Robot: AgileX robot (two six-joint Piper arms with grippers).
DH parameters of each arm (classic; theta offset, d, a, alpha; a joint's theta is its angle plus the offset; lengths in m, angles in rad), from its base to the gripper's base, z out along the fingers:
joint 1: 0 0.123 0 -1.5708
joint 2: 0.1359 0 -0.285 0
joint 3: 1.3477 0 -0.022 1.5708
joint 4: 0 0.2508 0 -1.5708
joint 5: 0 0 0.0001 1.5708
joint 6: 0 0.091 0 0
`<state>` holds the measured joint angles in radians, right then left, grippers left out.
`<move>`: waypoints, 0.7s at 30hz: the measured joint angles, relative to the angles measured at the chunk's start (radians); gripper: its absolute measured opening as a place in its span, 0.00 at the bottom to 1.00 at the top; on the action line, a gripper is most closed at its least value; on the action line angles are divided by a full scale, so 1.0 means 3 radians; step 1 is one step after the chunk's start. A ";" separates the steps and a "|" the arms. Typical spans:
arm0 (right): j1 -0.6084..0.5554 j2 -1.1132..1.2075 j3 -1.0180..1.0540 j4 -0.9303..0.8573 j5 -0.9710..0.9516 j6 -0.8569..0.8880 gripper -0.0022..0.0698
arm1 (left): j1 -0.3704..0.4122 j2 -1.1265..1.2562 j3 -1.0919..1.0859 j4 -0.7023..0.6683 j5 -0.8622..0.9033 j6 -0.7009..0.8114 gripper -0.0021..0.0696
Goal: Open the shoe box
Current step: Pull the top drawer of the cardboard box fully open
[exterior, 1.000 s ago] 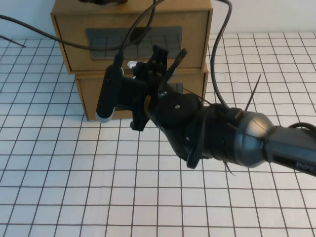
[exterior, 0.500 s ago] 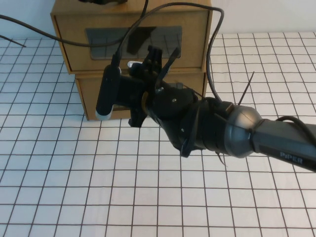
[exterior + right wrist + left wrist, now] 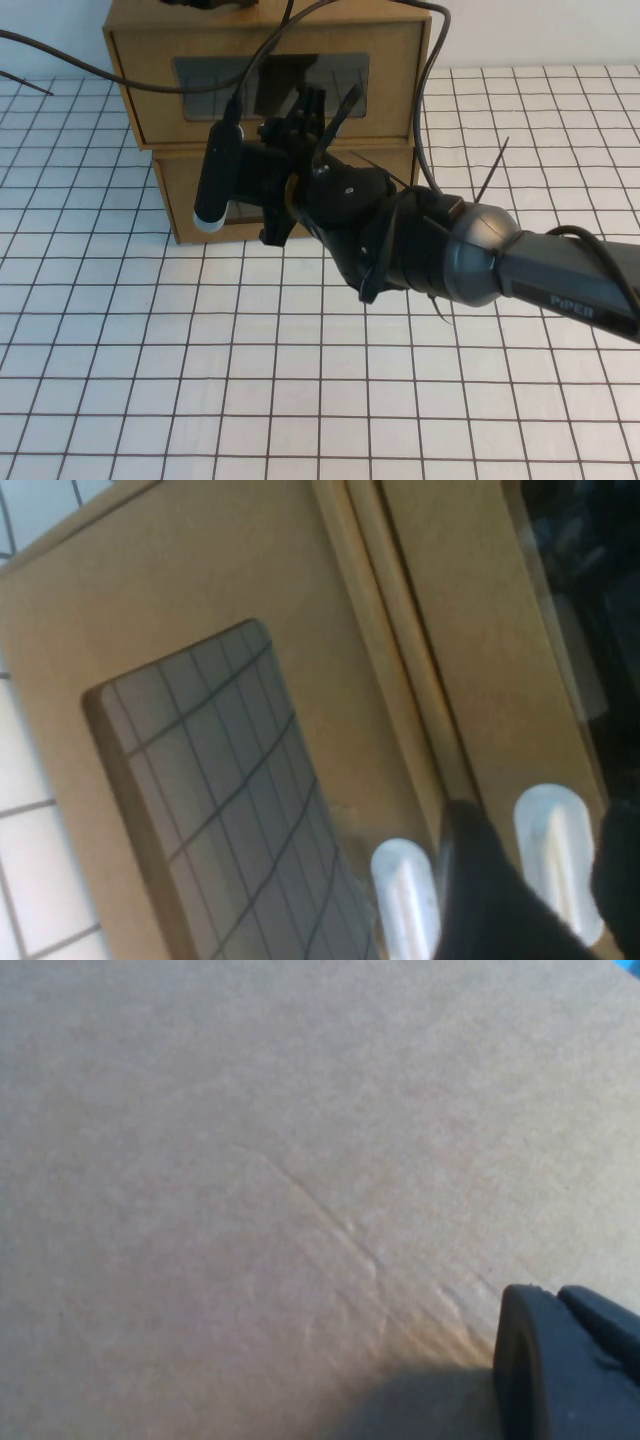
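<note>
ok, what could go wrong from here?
1. The right gripper, jaws apart, is at the seam between the upper box and lower box; it may catch the wrong front or slip off.
2. A pull could drag both boxes instead of opening one; the left gripper sits close to cardboard on top, but I can't tell if it presses down.
3. The cable draped over the upper box might snag.

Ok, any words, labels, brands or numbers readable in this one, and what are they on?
"PIPER": light lettering on the right arm's dark forearm, behind the right gripper, which sits open at the fronts of the stacked brown cardboard shoe boxes.
Nothing else: no print shows on the boxes, nor around the left gripper, which is close against plain cardboard.
</note>
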<state>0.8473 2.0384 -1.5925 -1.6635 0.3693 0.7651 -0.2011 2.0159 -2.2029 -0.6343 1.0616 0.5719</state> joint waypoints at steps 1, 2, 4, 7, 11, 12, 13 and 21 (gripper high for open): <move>-0.0007 0.0000 0.0000 0.0000 -0.0007 0.0000 0.36 | 0.0000 0.0000 0.0000 0.0000 0.0000 0.0000 0.03; -0.0016 0.0000 0.0000 0.0000 -0.0029 0.0000 0.36 | 0.0000 0.0000 0.0000 0.0000 0.0000 0.0000 0.03; -0.0045 0.0009 -0.0005 0.0000 -0.0052 -0.0008 0.36 | 0.0000 0.0000 0.0000 0.0000 0.0000 0.0000 0.03; -0.0103 0.0063 -0.0053 -0.0006 -0.0052 -0.0008 0.36 | 0.0000 0.0000 0.0000 0.0000 0.0013 0.0000 0.03; -0.0126 0.0120 -0.0106 0.0001 -0.0052 -0.0008 0.36 | 0.0000 0.0000 0.0000 -0.0007 0.0025 0.0000 0.03; -0.0126 0.0120 -0.0106 0.0005 -0.0052 -0.0008 0.35 | 0.0000 0.0000 0.0000 -0.0007 0.0034 0.0000 0.03; -0.0126 0.0120 -0.0106 0.0015 -0.0052 -0.0011 0.35 | 0.0000 0.0000 0.0000 -0.0007 0.0041 0.0000 0.03; -0.0126 0.0120 -0.0127 0.0147 -0.0052 -0.0181 0.35 | 0.0000 0.0000 0.0000 -0.0013 0.0069 0.0000 0.03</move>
<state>0.8095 2.0745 -1.6305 -1.6193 0.3536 0.7110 -0.2011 2.0159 -2.2029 -0.6381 1.0825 0.5719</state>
